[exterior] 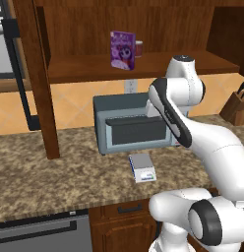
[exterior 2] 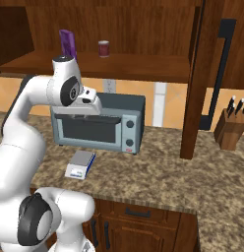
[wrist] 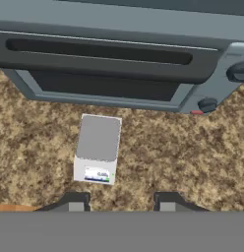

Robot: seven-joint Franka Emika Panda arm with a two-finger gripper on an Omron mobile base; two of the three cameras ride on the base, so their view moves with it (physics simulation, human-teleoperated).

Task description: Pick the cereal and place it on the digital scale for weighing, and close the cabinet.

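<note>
step: reach for cereal | small upright purple cereal box (exterior: 122, 50) stands on wooden cabinet shelf (exterior: 143, 66), above grey-blue toaster oven (exterior: 133, 129) | hand (wrist: 119, 202) open, empty, over flat white-grey digital scale (wrist: 97, 148) in front of oven | advice: lift clear of oven top, grip box sides squarely

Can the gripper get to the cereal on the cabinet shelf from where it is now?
Probably yes: the cabinet stands open, the cereal is upright near the shelf's front edge, and the open gripper holds nothing.

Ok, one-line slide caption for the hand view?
Open claw above the counter, digital scale below, toaster oven ahead.
</note>
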